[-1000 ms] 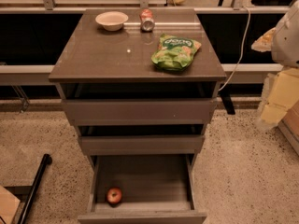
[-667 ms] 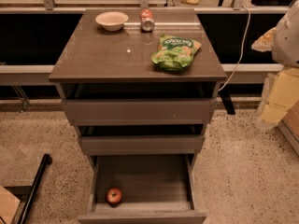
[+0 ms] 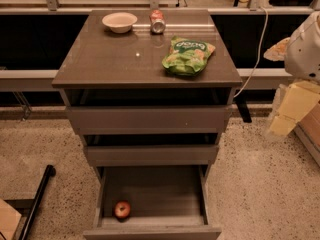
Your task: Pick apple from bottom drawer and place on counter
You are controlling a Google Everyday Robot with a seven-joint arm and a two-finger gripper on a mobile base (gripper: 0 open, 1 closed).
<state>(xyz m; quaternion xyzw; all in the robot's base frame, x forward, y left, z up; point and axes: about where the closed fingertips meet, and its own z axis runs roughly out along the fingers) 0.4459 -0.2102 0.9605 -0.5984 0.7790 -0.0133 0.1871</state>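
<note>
The small red apple (image 3: 122,209) lies on the dark floor of the bottom drawer (image 3: 152,230), near its front left corner. The drawer is pulled out wide open. The two drawers above it stand slightly open. The counter (image 3: 115,59) is the glossy grey-brown top of the cabinet. My arm's white shell (image 3: 304,46) is at the right edge, beside the counter and at about its height. My gripper (image 3: 291,109) hangs below the shell as a pale yellowish shape, far right of the cabinet and well away from the apple.
On the counter stand a white bowl (image 3: 119,22) at the back left, a red-and-silver soda can (image 3: 157,21) at the back middle and a green chip bag (image 3: 188,57) at the right. A black pole (image 3: 36,201) lies on the speckled floor at the left.
</note>
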